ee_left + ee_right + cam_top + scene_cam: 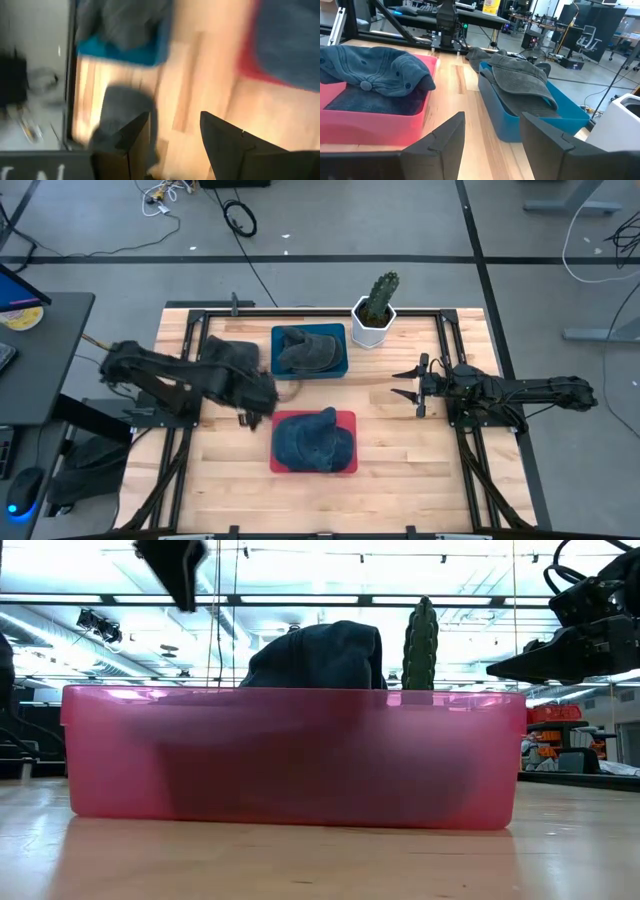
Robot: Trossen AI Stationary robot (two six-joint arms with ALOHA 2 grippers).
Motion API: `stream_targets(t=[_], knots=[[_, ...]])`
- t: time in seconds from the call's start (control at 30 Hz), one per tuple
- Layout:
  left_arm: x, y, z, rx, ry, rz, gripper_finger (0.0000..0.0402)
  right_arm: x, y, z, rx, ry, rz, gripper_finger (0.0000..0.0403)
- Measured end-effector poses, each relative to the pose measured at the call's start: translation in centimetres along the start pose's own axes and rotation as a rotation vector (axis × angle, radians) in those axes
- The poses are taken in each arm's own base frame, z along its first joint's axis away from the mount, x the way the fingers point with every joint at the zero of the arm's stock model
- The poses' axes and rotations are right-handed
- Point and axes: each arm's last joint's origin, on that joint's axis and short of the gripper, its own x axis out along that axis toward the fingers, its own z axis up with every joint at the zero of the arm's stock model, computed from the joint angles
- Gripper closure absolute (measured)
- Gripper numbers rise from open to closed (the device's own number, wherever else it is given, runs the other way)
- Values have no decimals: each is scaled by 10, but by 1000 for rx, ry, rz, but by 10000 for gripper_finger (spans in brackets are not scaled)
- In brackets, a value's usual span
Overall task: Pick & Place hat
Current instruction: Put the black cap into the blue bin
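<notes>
A blue denim hat (318, 435) lies in a red bin (345, 465) near the table's front middle; in the low view its crown (320, 655) rises above the bin's wall (290, 755). A grey hat (308, 350) rests in a blue bin (340, 368) behind it. My left gripper (262, 402) hovers open over bare wood left of both bins, touching nothing (175, 135). My right gripper (410, 385) is open at the table's right, pointing at the bins (492, 130), with the blue hat (375, 70) and the grey hat (520, 75) ahead of it.
A cactus in a white pot (375, 310) stands at the far edge, right of the blue bin. A dark grey cloth thing (228, 355) lies left of the blue bin, beside my left arm. Bare wood (400, 440) lies between the bins and my right gripper.
</notes>
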Motion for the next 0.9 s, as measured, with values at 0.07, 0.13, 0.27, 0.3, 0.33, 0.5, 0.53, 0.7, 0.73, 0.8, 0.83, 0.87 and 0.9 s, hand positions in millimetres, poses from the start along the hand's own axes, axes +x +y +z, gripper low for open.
stream_targets(t=[0.07,0.13,0.27,0.3,0.33,0.5,0.53,0.7,0.73,0.8,0.83,0.87,0.9], knots=[[6,15,-15,-103,23,16,225,0,0,0,0,0,0,210],[14,28,-30,-200,46,33,225,0,0,0,0,0,0,210],[30,52,-56,-407,54,78,225,0,0,0,0,1,0,210],[36,57,-61,-448,60,86,225,0,0,0,0,0,0,210],[41,63,-66,-497,60,94,225,0,0,0,0,0,0,210],[67,85,-82,-673,118,150,225,0,0,0,0,0,0,210],[74,88,-83,-703,125,159,225,0,0,0,0,0,0,210],[106,98,-85,-778,134,65,225,0,0,0,0,-4,-1,210],[112,100,-86,-797,131,42,225,0,0,0,0,-4,-1,210],[121,105,-90,-828,130,34,225,0,0,0,0,-5,-1,210],[126,107,-92,-840,134,39,225,0,0,0,0,-5,-1,210],[130,109,-96,-856,150,48,225,0,0,1,0,-5,-1,210],[134,111,-99,-873,166,55,225,0,0,1,0,-6,-1,210]])
